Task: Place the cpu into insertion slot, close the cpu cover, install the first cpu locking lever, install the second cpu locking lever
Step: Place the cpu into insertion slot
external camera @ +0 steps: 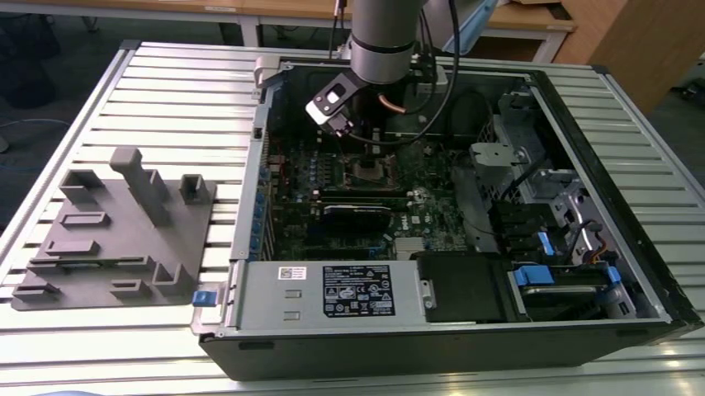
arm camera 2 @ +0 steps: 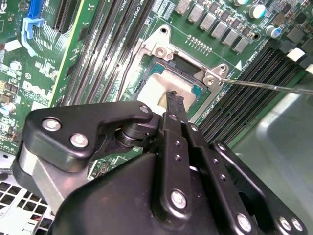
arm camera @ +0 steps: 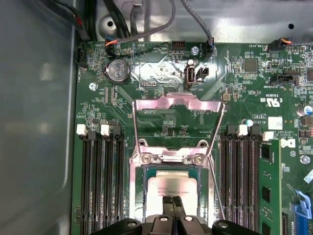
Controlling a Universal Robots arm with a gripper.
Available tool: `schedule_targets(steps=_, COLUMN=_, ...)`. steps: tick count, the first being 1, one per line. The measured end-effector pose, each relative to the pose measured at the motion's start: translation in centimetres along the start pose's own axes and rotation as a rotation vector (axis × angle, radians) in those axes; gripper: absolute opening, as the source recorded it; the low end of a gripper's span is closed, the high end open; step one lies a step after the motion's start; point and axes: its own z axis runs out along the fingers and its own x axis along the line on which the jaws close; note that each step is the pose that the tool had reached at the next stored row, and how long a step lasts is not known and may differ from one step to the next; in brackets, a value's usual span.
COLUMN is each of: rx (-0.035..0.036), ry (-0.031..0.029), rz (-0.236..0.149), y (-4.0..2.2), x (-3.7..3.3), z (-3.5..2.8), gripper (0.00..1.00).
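The cpu [arm camera: 172,187] lies flat in the insertion slot [arm camera 2: 188,61] on the green board, its silvery top showing in both wrist views. The cpu cover [arm camera: 178,104] stands raised open behind the slot, hinged at two screws. A thin wire locking lever [arm camera 2: 264,86] sticks out unlatched beside the socket. My gripper [arm camera: 172,199] hangs directly over the cpu's near edge, fingers shut together with nothing between them. In the exterior view the gripper [external camera: 364,147] reaches down into the open computer case over the socket [external camera: 369,172].
Black memory slots [arm camera: 100,181] flank the socket on both sides. A black card [external camera: 358,216], a power supply [external camera: 330,289] and drive bays [external camera: 551,223] fill the case. Cables [arm camera: 146,24] run behind the board. A grey fixture block [external camera: 115,231] sits on the table outside.
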Motion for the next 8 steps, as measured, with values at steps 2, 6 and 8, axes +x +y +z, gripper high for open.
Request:
schedule_targets(steps=2, rx=0.0010, ry=0.0001, rz=-0.006, y=0.01, x=0.00, z=0.01, gripper=0.11)
schedule_targets(steps=6, rx=0.0007, ry=0.0010, rz=-0.032, y=0.02, x=0.00, z=0.09, gripper=0.11)
schedule_targets(steps=8, rx=0.0008, ry=0.0009, rz=-0.032, y=0.02, x=0.00, z=0.09, gripper=0.11)
